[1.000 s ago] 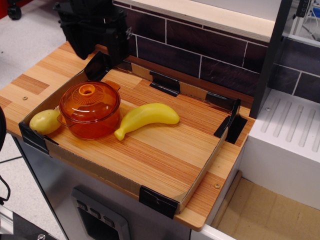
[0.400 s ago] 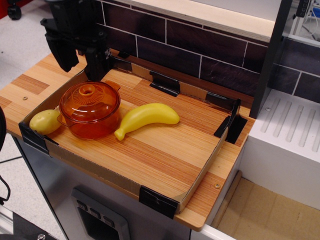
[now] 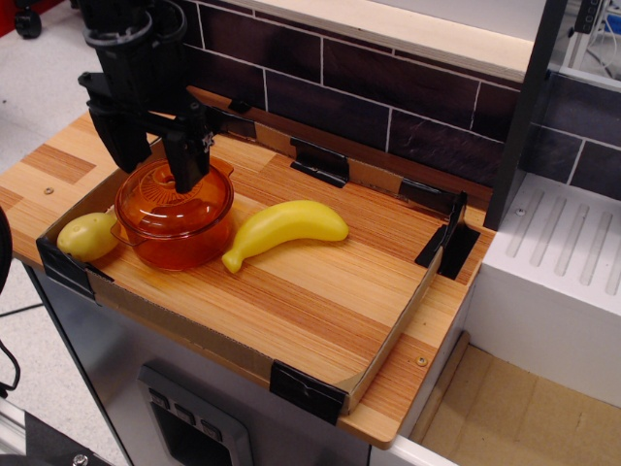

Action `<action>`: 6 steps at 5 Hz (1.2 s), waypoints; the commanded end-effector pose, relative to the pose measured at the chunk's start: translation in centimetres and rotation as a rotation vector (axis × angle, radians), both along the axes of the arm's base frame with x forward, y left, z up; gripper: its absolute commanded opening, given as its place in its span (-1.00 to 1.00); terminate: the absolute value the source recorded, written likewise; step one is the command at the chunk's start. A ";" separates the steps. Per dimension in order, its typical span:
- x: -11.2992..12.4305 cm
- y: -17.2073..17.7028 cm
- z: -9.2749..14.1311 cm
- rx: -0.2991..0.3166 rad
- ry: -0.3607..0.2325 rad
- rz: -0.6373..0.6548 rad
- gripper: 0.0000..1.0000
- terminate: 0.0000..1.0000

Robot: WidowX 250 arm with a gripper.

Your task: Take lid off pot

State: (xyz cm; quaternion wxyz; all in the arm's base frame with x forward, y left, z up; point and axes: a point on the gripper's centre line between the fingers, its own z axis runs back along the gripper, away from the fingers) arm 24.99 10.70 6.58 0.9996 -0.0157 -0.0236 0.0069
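Note:
The translucent orange lid [image 3: 194,199] sits on the orange pot [image 3: 179,243] at the left of the wooden tray. My black gripper [image 3: 158,175] has come down from above onto the lid. Its two fingers [image 3: 184,160] stand apart on either side of the lid's centre. The knob is partly hidden between them. The gripper is open and holds nothing.
A yellow banana [image 3: 286,229] lies just right of the pot. A yellow potato-like toy [image 3: 85,236] lies just left of it. A low cardboard wall [image 3: 320,160] with black corner clips rims the tray. A dark tiled wall [image 3: 388,107] stands behind, a white rack [image 3: 563,262] at the right.
The gripper has moved down and a little forward from behind the pot and now stands over the lid's centre. The pot, lid, banana and potato have not moved.

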 end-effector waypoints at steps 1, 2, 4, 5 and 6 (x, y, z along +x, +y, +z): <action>0.5 -0.2 -0.5 0.009 -0.023 -0.004 1.00 -1.00; 0.8 0.0 -0.8 -0.006 -0.016 0.022 -1.00 -1.00; 1.4 0.7 -0.4 -0.009 -0.014 0.038 -1.00 -1.00; 1.8 1.6 0.5 0.016 -0.035 0.069 -1.00 -1.00; 1.7 1.6 2.0 0.035 -0.070 0.081 -1.00 -1.00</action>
